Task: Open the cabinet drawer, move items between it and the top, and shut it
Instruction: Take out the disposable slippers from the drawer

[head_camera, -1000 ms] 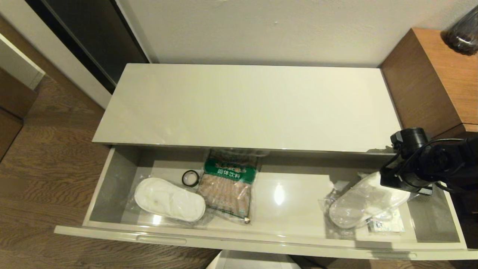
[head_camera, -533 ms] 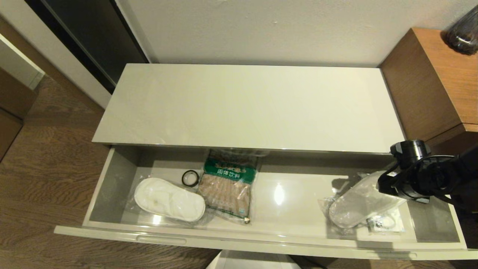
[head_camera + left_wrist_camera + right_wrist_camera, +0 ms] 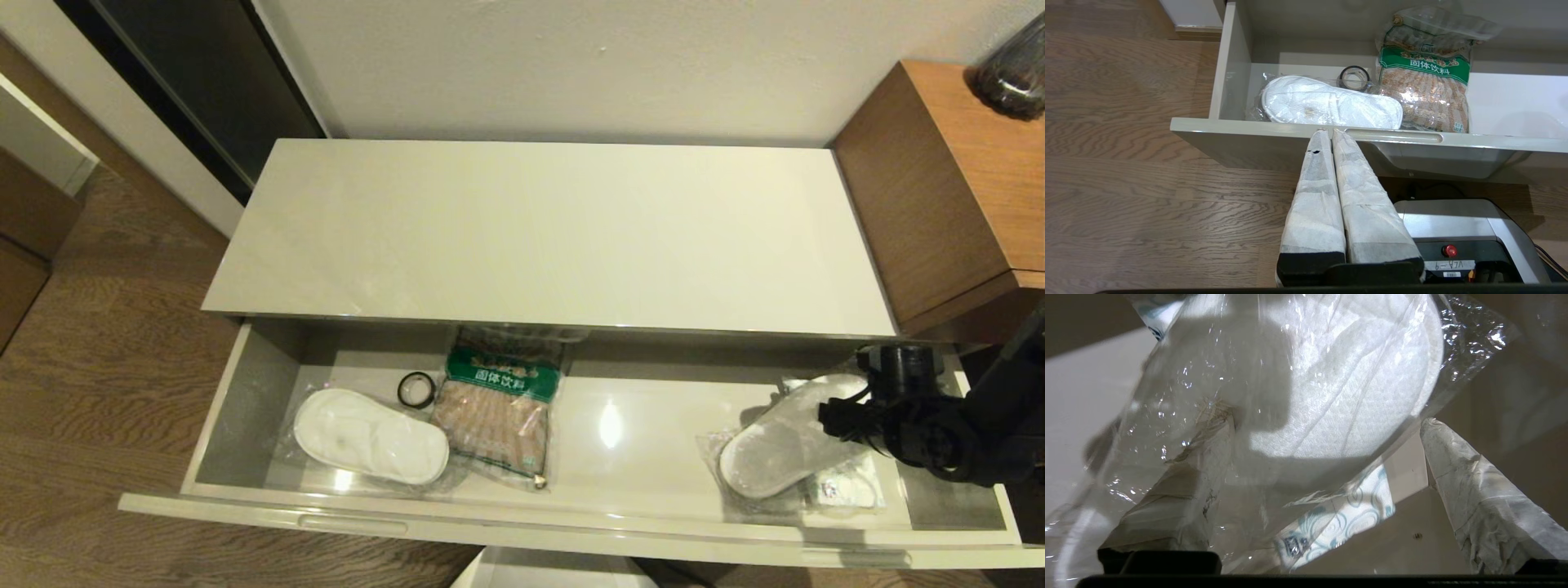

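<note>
Head view: drawer [image 3: 245, 384] pulled fully out below the bare top [image 3: 555, 237]. At the drawer's left end, bagged slippers [image 3: 371, 437], tape roll [image 3: 416, 389] just behind them, brown bag [image 3: 502, 404] alongside. At the right end, second slipper pair [image 3: 784, 441] lying flat on the drawer floor, partly over a flat packet [image 3: 849, 490]. Right gripper [image 3: 829, 416] low inside the drawer, at the heel end of that pair. Left arm not in this view.

Left wrist view: left gripper [image 3: 1329, 131] parked outside the drawer front [image 3: 1494, 143], fingers [image 3: 1355, 192] pressed together on nothing, tips level with the front's rim. Left slippers [image 3: 1327, 104], tape roll [image 3: 1354, 77] and brown bag [image 3: 1423, 81] visible beyond.

Right wrist view: right gripper [image 3: 1327, 420] spread wide, one finger [image 3: 1478, 498] clear of the plastic, the other [image 3: 1184, 490] seen through the bag film. Slippers [image 3: 1355, 388] between the tips but unclamped; packet [image 3: 1339, 522] beneath.

Step in hand, by judgement: pick of the right-hand slippers for transfer to the top; jaws set astride, grip not yet made. Next move calls for closing on the slipper body rather than loose film alone, then a lift high enough to clear the cabinet edge overhanging the drawer's rear. Risk: slippery bag, packet dragged along.
</note>
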Motion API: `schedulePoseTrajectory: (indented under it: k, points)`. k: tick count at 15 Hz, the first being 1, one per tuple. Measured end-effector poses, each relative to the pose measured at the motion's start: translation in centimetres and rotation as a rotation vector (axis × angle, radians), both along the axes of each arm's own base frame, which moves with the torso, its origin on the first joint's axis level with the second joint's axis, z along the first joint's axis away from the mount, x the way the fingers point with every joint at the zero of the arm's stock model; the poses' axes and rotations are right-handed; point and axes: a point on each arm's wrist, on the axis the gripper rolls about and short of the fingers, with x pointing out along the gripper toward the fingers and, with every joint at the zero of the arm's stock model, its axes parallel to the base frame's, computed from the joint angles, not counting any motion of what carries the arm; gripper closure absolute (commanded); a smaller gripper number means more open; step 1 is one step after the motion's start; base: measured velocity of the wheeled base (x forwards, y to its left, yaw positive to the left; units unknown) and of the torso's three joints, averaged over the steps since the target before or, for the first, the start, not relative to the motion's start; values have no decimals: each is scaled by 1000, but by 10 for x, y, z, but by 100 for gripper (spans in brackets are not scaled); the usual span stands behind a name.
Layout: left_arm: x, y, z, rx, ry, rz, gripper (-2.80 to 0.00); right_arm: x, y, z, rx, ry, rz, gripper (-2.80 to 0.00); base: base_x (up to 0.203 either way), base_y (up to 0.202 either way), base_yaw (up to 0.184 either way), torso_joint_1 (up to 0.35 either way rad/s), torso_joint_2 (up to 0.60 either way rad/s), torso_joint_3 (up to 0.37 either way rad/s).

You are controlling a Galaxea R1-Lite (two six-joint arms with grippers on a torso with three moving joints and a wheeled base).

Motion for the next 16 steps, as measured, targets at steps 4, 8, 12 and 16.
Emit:
schedulePoseTrajectory:
  k: [4,8,12,16]
  points:
    - [0,0,0,0,0,1,0,-12,-10,-30,-50,-56,-1,-280,0,0,0,0,0,0]
    - [0,0,0,0,1,0,0,-16,-12,-54,-52,-43,6,-280,0,0,0,0,0,0]
    - [0,0,0,0,1,0,0,-14,-13,-70,-54,-4,16,0,0,0,0,0,0,0]
    - [0,0,0,1,1,1,0,-7,-14,-74,-81,38,44,0,0,0,0,0,0,0]
